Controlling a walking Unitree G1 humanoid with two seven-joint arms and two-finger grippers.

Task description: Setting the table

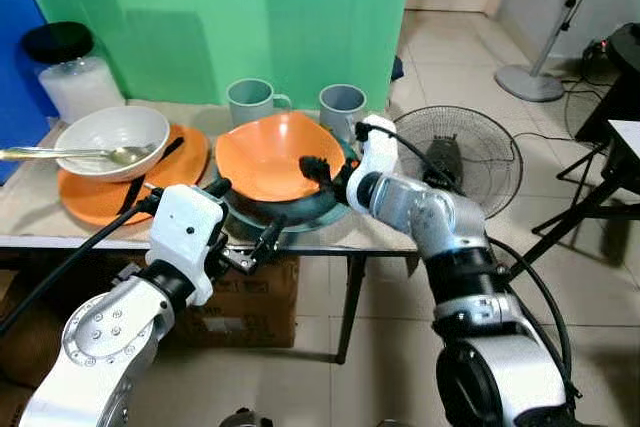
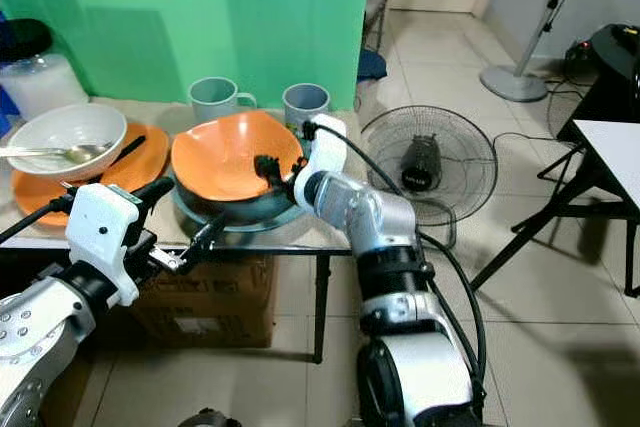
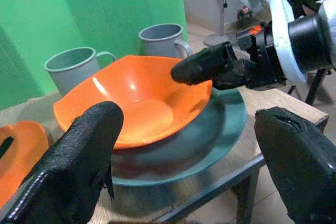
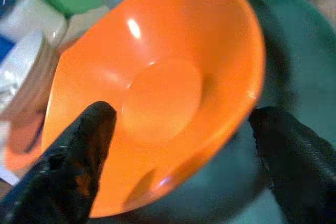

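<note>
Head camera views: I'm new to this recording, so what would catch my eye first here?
The bright orange bowl sits tilted on a dark green plate at the table's near edge. The right pincer is open astride its rim, one finger inside. The left pincer hangs open before the table edge; further left, a white bowl with a spoon rests on an orange plate.

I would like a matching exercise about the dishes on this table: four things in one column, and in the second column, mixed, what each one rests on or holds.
Things:
1. orange bowl
2. white bowl
3. dark green plate
4. two grey mugs

Places:
A. directly on the table, under the orange bowl
B. on the orange plate, with a spoon in it
C. on the dark green plate
D. at the back, by the green wall

Pairs: 1-C, 2-B, 3-A, 4-D
</note>
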